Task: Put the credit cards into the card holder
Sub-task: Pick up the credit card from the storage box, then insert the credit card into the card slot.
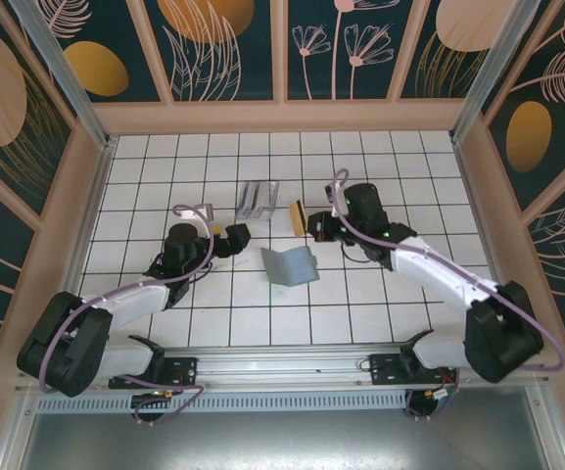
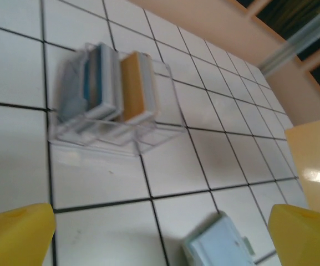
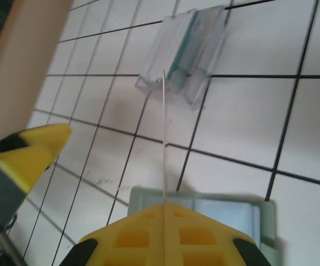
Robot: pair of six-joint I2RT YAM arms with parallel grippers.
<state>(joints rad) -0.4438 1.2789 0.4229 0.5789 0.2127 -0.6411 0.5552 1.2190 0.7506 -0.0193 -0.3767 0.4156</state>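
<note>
Top external: I have my right tool (image 1: 313, 225) clamped on the orange-yellow card (image 1: 297, 213), the card holder (image 1: 290, 264) just beneath it seemingly unfilled, left tool (image 1: 235, 235) spread empty, other cards (image 2: 107, 77) in the clear box (image 2: 93, 138) beyond.

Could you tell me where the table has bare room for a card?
Bare tiles run along the back wall behind the clear box, and between the card holder and the front rail. The middle is crowded: left gripper, right gripper holding the orange card, box and holder sit close together.
</note>
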